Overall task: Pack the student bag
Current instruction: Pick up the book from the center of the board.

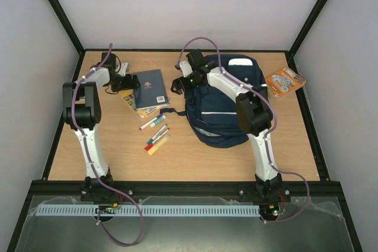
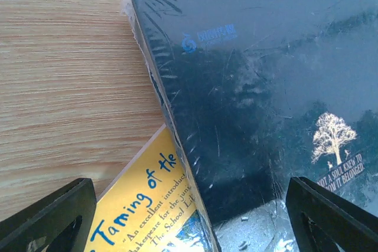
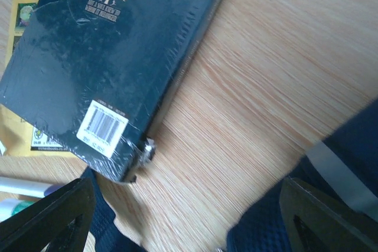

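Observation:
The student bag (image 1: 221,101) is a navy backpack with white stripes, lying flat at the centre right of the table; in the right wrist view its fabric (image 3: 348,163) fills the right edge. A dark blue book (image 1: 150,87) in plastic wrap lies to its left on top of a yellow book (image 1: 131,100). My left gripper (image 1: 129,81) stands open low over the dark book's (image 2: 266,87) left edge and the yellow book (image 2: 147,205). My right gripper (image 1: 176,84) is open over bare wood between the dark book (image 3: 106,45) and the bag, holding nothing.
Several markers (image 1: 155,134) lie in front of the books. An orange packet (image 1: 284,81) sits at the back right. A dark bag strap (image 3: 106,228) runs under the right gripper's left finger. Black frame rails border the table.

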Robot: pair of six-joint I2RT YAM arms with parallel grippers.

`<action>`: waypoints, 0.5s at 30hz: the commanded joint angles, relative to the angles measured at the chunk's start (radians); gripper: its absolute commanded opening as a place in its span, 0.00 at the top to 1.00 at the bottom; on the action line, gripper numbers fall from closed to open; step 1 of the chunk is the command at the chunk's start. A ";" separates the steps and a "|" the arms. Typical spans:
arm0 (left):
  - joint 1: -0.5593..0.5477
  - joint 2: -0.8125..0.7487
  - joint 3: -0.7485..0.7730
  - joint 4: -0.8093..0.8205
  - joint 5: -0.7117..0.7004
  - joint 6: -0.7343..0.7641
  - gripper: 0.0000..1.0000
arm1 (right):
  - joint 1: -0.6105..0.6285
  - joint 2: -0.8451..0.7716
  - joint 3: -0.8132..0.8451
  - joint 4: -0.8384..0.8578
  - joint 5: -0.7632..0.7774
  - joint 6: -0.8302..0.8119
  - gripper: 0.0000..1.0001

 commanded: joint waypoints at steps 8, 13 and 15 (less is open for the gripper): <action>-0.080 0.022 -0.043 -0.017 0.057 -0.021 0.10 | 0.035 0.129 0.083 0.047 0.045 0.141 0.09; -0.098 0.003 -0.071 -0.017 0.055 -0.027 0.10 | 0.035 0.182 0.105 0.061 0.041 0.200 0.04; -0.096 -0.008 -0.076 -0.024 0.037 -0.027 0.10 | 0.035 0.196 0.111 0.064 0.028 0.218 0.02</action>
